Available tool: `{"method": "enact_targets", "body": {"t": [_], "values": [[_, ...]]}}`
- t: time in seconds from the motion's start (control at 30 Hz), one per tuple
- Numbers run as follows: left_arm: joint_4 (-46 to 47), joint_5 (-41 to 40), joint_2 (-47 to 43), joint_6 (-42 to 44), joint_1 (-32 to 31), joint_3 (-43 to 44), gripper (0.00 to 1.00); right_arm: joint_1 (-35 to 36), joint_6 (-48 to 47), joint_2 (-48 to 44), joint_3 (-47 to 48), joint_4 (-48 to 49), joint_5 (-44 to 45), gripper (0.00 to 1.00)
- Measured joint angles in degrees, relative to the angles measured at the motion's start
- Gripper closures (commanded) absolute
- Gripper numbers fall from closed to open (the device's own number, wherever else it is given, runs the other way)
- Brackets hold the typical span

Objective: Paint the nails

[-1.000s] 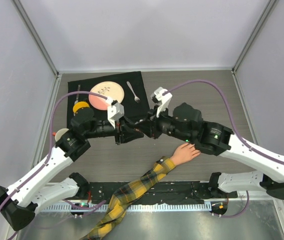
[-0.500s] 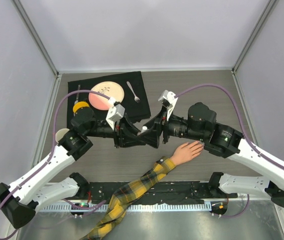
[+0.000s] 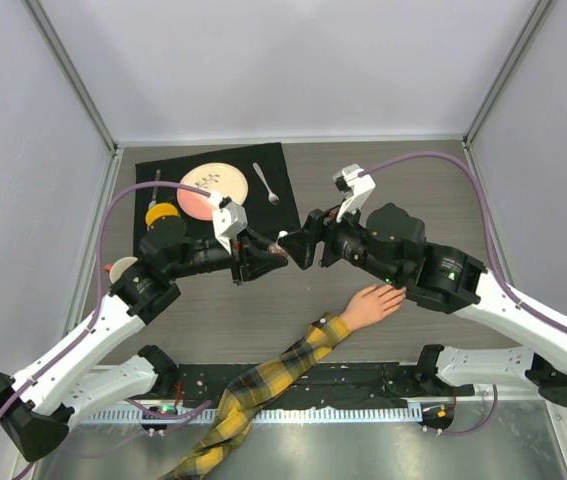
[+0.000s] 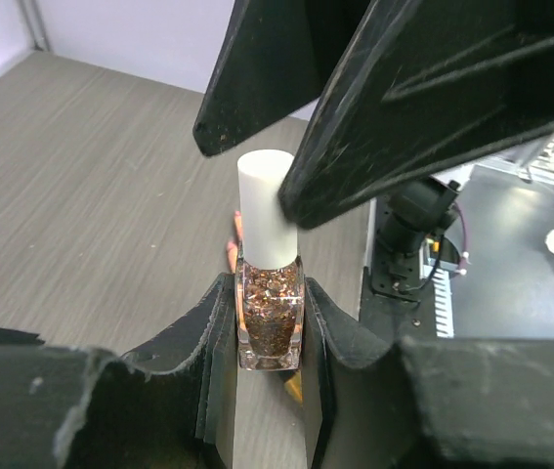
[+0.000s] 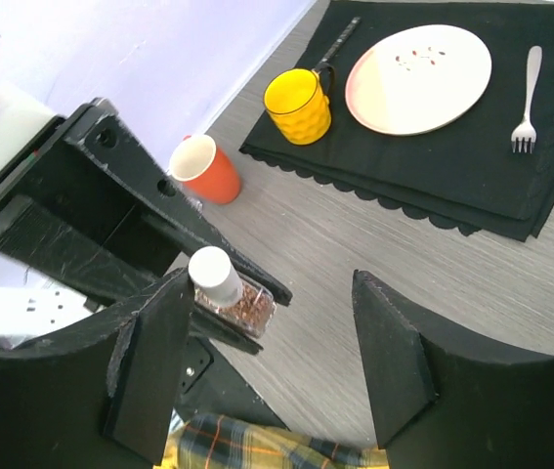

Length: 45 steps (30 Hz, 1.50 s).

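Because the polish must be opened before any painting, the two arms meet in mid-air above the table. Top view: left gripper (image 3: 266, 260) and right gripper (image 3: 299, 248) face each other tip to tip, with the bottle (image 3: 282, 239) between them. The hand (image 3: 368, 306) lies palm down near the front edge, well apart from the bottle. Its fingers spread toward the right arm, and its sleeve (image 3: 273, 375) trails toward the bases. The nails (image 3: 399, 292) are too small to show any polish, so painting appears not yet begun.

Left wrist view: the left jaws are clamped on the glass body, which holds copper glitter polish, keeping it upright and steady. The white cap (image 4: 266, 203) stands free above them. The right fingers straddle it, one touching its side, the other apart.

Right wrist view: the right jaws gape wide and grip nothing. The cap sits close beside one finger, presumably placed for a closing twist. Only the sleeve shows at the bottom edge, and no nails are visible. Beyond lie a mat (image 5: 452, 186), plate (image 5: 418, 78), fork (image 5: 528, 98) and two cups.
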Motion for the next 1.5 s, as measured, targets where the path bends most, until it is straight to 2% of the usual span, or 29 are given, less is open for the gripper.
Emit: {"method": "enact_targets", "body": {"t": [0.17, 0.2, 0.23, 0.27, 0.33, 0.37, 0.5, 0.57, 0.67, 0.73, 0.83, 0.87, 0.9, 1.0, 1.07, 1.1, 1.3, 1.5], "values": [[-0.8, -2.8, -0.3, 0.9, 0.0, 0.0, 1.00, 1.8, 1.5, 4.5, 2.0, 0.3, 4.0, 0.51], [-0.9, -3.2, -0.3, 0.9, 0.0, 0.0, 1.00, 2.1, 1.8, 5.4, 2.4, 0.2, 4.4, 0.57], [-1.0, -3.7, -0.3, 1.0, 0.0, 0.0, 1.00, 2.3, 2.0, 6.2, 2.7, 0.2, 4.8, 0.75], [-1.2, -4.1, -0.3, 1.0, 0.0, 0.0, 1.00, 2.5, 2.1, 6.8, 3.0, 0.3, 5.1, 0.86], [-1.7, -4.9, -0.2, 1.1, 0.0, 0.0, 1.00, 2.9, 2.2, 7.6, 3.4, 0.8, 5.2, 0.99], [-1.8, -4.8, -0.2, 1.0, 0.0, 0.0, 1.00, 3.0, 2.2, 7.7, 3.5, 0.6, 5.7, 0.99], [-0.7, -1.7, -0.2, -0.5, 0.3, -0.2, 1.00, 3.0, 0.1, 6.8, 3.2, 0.9, 3.4, 0.99], [1.4, 3.5, -0.2, -3.1, 0.7, -0.8, 1.00, 1.3, -3.3, 4.3, 0.9, 2.7, -5.4, 0.99], [10.5, 13.9, 1.3, -11.9, 0.9, -2.9, 1.00, -3.7, -5.4, 0.2, -4.3, 7.4, -24.1, 0.99], [15.5, 19.3, 3.3, -16.4, 0.9, -3.1, 1.00, -6.3, -6.1, -0.6, -5.0, 8.2, -32.3, 0.99], [16.2, 21.9, 4.2, -17.0, 1.0, -3.1, 1.00, -7.7, -7.1, -0.7, -5.3, 8.4, -37.3, 0.98], [15.3, 22.0, 4.1, -16.3, 1.0, -3.1, 1.00, -7.7, -7.2, -0.8, -5.5, 8.5, -37.6, 0.88], [14.4, 21.5, 3.9, -15.5, 0.9, -3.1, 1.00, -7.7, -7.3, -1.0, -5.6, 8.4, -37.3, 0.71], [11.3, 17.4, 3.5, -11.8, 0.7, -3.0, 1.00, -7.6, -6.4, -1.5, -5.9, 7.3, -31.8, 0.53], [8.8, 13.4, 3.5, -9.1, 0.3, -2.6, 1.00, -7.1, -4.0, -1.5, -5.7, 5.5, -24.5, 0.49], [7.7, 11.0, 3.5, -7.8, 0.2, -2.4, 1.00, -7.1, -2.7, -1.6, -5.6, 4.6, -21.6, 0.43], [2.6, 0.6, 3.0, -4.1, 0.0, -2.0, 1.00, -5.1, 3.0, -3.0, -5.0, 4.0, -9.8, 0.38], [0.6, -4.3, 0.7, -2.2, -0.5, -2.1, 1.00, 1.2, 3.8, -0.5, -1.4, 3.6, -1.0, 0.37]]}}
